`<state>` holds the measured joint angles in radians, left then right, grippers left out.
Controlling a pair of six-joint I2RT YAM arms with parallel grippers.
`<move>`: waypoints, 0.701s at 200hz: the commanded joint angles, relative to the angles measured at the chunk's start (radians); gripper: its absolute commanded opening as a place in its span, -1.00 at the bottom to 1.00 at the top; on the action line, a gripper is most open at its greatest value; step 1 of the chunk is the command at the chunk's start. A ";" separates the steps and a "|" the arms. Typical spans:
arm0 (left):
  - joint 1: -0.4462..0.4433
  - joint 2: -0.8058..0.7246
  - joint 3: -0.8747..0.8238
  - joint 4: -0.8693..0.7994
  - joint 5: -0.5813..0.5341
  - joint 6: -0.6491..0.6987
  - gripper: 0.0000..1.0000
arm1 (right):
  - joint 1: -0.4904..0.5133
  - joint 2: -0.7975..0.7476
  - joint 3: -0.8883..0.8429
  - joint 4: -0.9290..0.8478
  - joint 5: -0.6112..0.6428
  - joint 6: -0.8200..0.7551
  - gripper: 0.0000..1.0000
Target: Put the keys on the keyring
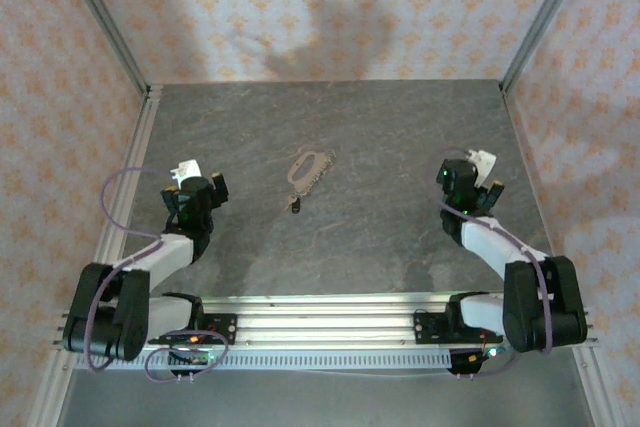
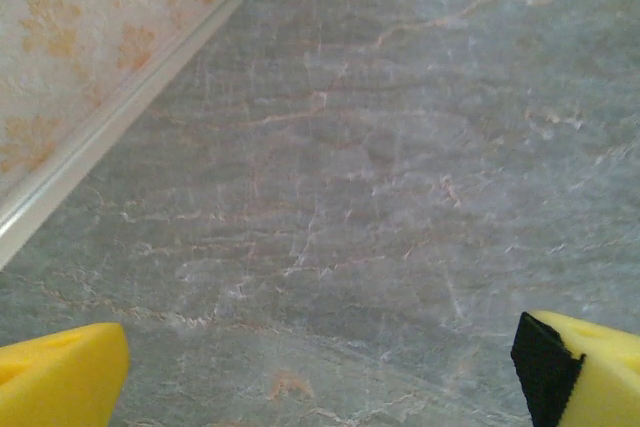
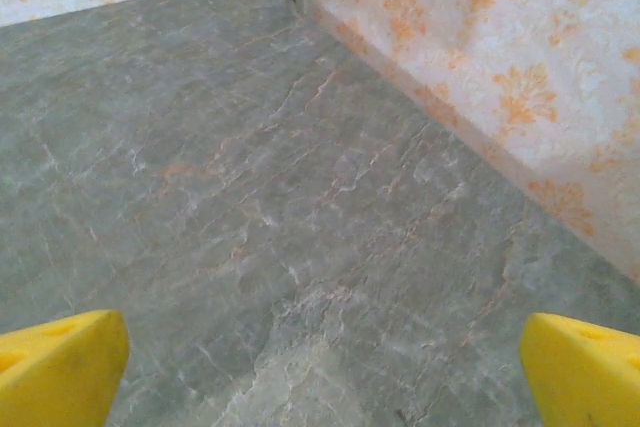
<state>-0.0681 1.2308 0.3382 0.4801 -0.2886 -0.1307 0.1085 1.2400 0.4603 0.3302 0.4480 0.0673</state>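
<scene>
The keyring [image 1: 306, 166], a thin pale oval loop with a beaded chain, lies flat in the middle of the grey table. A tiny dark-headed key [image 1: 295, 206] rests at the chain's near end; whether it hangs on the ring I cannot tell. My left gripper [image 1: 197, 178] sits well to the left of them, open, its yellow fingertips [image 2: 60, 372] wide apart over bare stone. On the far right my right gripper [image 1: 475, 175] is open too, its yellow fingertips [image 3: 585, 367] spread over bare table with nothing between them.
Patterned walls [image 1: 330, 7] with metal corner posts enclose the table on three sides. The left wall's base rail [image 2: 100, 137] runs close beside the left gripper, and the right wall [image 3: 480, 77] stands close to the right gripper. An aluminium rail [image 1: 320, 317] carries both arm bases.
</scene>
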 commanded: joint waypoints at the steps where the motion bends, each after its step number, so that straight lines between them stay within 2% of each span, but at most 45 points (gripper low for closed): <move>1: 0.034 0.047 0.011 0.181 0.044 0.043 1.00 | -0.003 0.050 -0.085 0.331 -0.061 -0.051 0.99; 16: 0.064 0.104 0.011 0.249 0.119 0.051 1.00 | -0.005 0.148 -0.113 0.470 -0.108 -0.083 1.00; 26: 0.070 0.147 0.015 0.278 0.130 0.049 1.00 | -0.010 0.228 -0.131 0.590 -0.140 -0.094 1.00; 40: 0.071 0.181 0.042 0.268 0.185 0.075 1.00 | -0.013 0.308 -0.103 0.618 -0.184 -0.115 1.00; 55: 0.070 0.253 0.053 0.317 0.228 0.092 1.00 | -0.065 0.280 -0.036 0.431 -0.296 -0.085 0.99; 60: 0.066 0.276 0.055 0.344 0.236 0.107 1.00 | -0.078 0.287 -0.050 0.469 -0.326 -0.079 0.99; 66: 0.058 0.263 0.074 0.273 0.240 0.116 1.00 | -0.079 0.295 -0.060 0.506 -0.327 -0.081 0.99; 78: 0.050 0.273 0.077 0.296 0.231 0.126 1.00 | -0.079 0.278 -0.047 0.449 -0.328 -0.083 0.99; 88: 0.048 0.268 0.084 0.267 0.230 0.127 1.00 | -0.077 0.284 -0.063 0.495 -0.330 -0.089 0.99; 140: 0.040 0.268 0.091 0.255 0.217 0.131 1.00 | -0.075 0.294 -0.034 0.447 -0.355 -0.101 0.99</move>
<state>-0.0196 1.5017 0.4038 0.7200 -0.0628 -0.0242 0.0319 1.5391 0.3904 0.7784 0.1303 -0.0139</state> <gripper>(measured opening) 0.999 0.994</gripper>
